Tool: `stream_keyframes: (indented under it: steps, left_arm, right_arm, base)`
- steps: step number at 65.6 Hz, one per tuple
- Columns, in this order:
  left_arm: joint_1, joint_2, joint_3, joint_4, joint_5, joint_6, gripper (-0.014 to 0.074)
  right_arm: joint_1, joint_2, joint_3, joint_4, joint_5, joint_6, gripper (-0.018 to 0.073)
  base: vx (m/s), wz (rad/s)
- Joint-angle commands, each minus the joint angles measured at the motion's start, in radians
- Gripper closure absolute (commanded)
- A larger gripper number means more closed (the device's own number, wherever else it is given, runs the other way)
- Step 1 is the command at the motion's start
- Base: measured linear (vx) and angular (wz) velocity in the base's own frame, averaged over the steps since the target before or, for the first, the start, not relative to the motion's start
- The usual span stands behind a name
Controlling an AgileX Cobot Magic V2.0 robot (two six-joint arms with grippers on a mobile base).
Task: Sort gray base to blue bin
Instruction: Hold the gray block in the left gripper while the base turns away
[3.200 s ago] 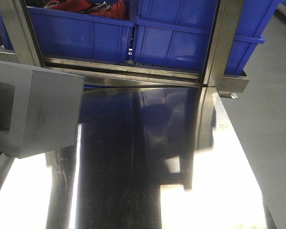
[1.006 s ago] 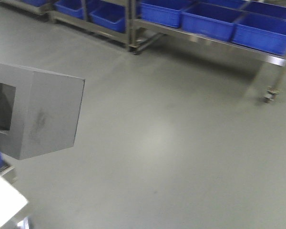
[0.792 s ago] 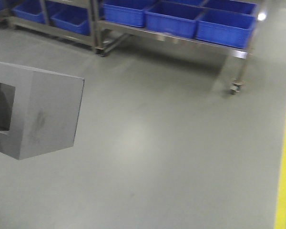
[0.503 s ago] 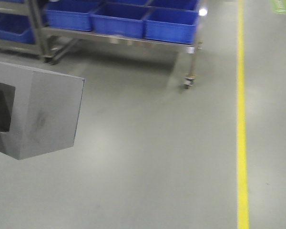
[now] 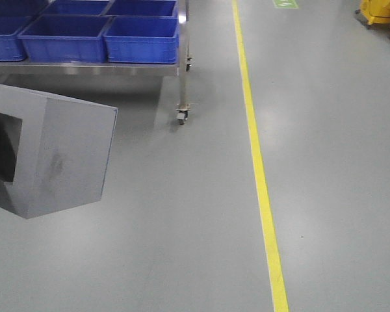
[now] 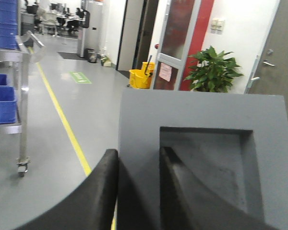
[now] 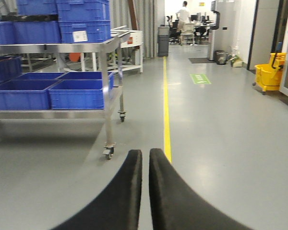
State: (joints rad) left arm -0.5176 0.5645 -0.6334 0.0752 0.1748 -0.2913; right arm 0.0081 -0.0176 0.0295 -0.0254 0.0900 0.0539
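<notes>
One gray base (image 6: 206, 115) hangs above the floor (image 5: 182, 247) at the front view's left edge. It is tilted, its recessed face turned leftward toward the left claw (image 6: 138, 163), which grips the wall beside the recess. Its long axis is cropped and cannot be told. The right claw (image 7: 145, 160) is clenched and empty. Farther off, six blue bins (image 5: 142, 40) sit in two rows of three on one wheeled steel cart (image 5: 181, 84).

Base (image 5: 52, 156) at left edge of frame; bins (image 5: 141, 39) side by side on wheeled rack (image 5: 84, 67), upper left; floor line (image 5: 260, 175) right of rack; mop bucket (image 5: 380, 10) upper right.
</notes>
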Motion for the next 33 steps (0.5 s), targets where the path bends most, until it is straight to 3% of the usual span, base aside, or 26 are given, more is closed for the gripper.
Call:
stream_keyframes:
  steps: [1,33]
  left_arm:
    - [-0.005,-0.001,-0.032,-0.005,-0.112,-0.006,0.0439]
    - [-0.005,-0.001,-0.032,-0.005,-0.112,-0.006,0.0439]
  right_arm:
    - [-0.004,-0.008,0.001,-0.006,-0.074,-0.007,0.0564]
    - [-0.004,-0.008,0.001,-0.006,-0.074,-0.007,0.0564]
  base:
    - [0.22,-0.31]
    - [0.29,-0.07]
